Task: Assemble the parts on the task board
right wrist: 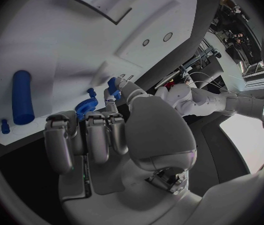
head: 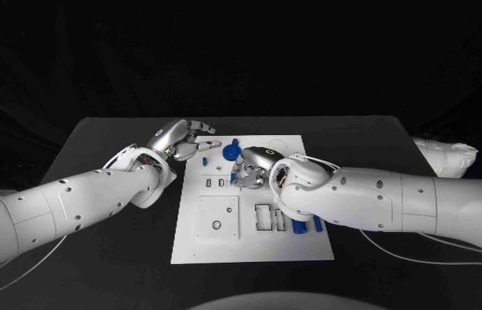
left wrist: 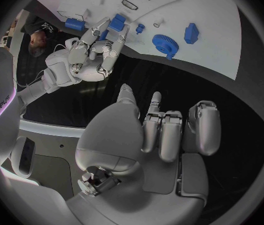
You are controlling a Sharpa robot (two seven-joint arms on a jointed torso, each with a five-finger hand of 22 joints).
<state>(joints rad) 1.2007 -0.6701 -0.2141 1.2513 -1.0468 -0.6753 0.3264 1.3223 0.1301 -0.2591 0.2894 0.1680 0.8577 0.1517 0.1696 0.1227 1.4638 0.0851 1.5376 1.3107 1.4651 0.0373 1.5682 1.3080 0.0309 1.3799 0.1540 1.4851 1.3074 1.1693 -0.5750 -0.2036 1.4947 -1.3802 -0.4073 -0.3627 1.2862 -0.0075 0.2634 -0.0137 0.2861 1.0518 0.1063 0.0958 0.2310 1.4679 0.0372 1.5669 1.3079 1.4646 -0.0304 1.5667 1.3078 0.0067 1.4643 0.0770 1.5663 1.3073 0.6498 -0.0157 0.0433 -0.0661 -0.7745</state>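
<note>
Likely step: picking up or seating one small blue part with the right hand; judged from the pose only.
left hand (head: 181, 141): fingers loosely apart, holding nothing, hovering over the tabletop (head: 111, 132) at the far left corner of the task board (head: 251, 247).
left hand advice: keep it off to the side, or rest it on the board edge beside it to steady the plate.
blue gear (head: 229, 155): lies on the board between the two hands, just off the right hand's fingertips, touched by neither.
small blue part (left wrist: 117, 22): sits at the right hand's fingertips, with a finger on either side in the left wrist view.
right hand (head: 253, 165): palm down over the middle of the board, fingers curled toward that part; can't tell if it is actually gripped or only touched.
grip advice: pinch on two opposite faces and confirm contact before lifting; keep the part upright.
risk: the gear is close beside the fingers, so a wide sweep could knock it.
blue cylinders (head: 299, 225): lie on the board behind the right hand's wrist, near the forearm; leave them.
</note>
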